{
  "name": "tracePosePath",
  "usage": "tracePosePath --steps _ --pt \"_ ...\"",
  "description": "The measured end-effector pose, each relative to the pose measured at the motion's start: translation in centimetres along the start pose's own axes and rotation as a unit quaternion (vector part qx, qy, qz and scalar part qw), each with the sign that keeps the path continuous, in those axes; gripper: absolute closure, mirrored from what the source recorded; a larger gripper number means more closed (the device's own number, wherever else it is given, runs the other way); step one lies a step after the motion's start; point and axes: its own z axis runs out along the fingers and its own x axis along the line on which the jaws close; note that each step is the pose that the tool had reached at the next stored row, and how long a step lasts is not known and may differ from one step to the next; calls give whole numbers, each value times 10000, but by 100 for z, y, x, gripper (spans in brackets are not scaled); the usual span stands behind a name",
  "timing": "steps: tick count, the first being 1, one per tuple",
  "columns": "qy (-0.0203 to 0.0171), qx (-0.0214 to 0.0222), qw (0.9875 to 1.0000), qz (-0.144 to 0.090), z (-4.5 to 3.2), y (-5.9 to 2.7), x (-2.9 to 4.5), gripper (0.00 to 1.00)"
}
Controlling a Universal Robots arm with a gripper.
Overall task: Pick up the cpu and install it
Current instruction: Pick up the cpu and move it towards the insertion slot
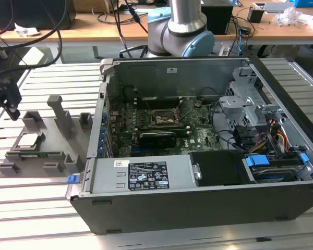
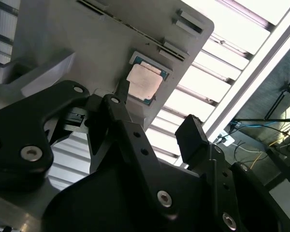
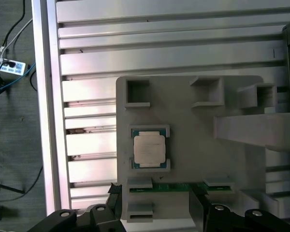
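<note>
**Pincer spread over tray, cpu not yet gripped**

Exterior view: pincer [image 1: 11,110] hangs at the exterior view's far left, above the far-left corner of the grey tray [image 1: 57,156]. The cpu [image 1: 30,140] lies flat in its tray pocket, shiny side up, at approx 5 o'clock from the pincer. There's clear air btwn them, no contact.

Second wrist view: pincer [image 2: 157,113] is spread wide w/ nothing btwn the fingers [image 2: 191,137]. The cpu [image 2: 144,82] shows just past the tip of the other finger, so the pincer isn't centred on it yet by my read.

First wrist view: the cpu [image 3: 149,148] sits square in the pocket, edges parallel to the tray [image 3: 198,159] edges. It's square, so no real long axis. The line across the pincer [image 3: 154,200] gap looks roughly parallel to one pair of cpu edges, so I judge approach alignment is abt right. What's left is mostly a short shift over the chip plus descent.

Arm pose: base [image 1: 182,23] stands at 12 o'clock behind the open case [image 1: 198,203]. The arm reaches out toward 9 o'clock and the wrist points the pincer down at the tray.

The socket [image 1: 164,119] on the board inside the case is well apart from the cpu, at approx 3 o'clock from it. Tray and case both sit on the slatted tabletop [image 1: 31,219]. Task stage by my read: pre-grasp hover, nothing picked or installed.
</note>
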Motion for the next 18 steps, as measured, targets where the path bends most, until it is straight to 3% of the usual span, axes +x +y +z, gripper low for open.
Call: tracePosePath --steps 18 --pt "0 0 10000 0 132 -1 2 34"
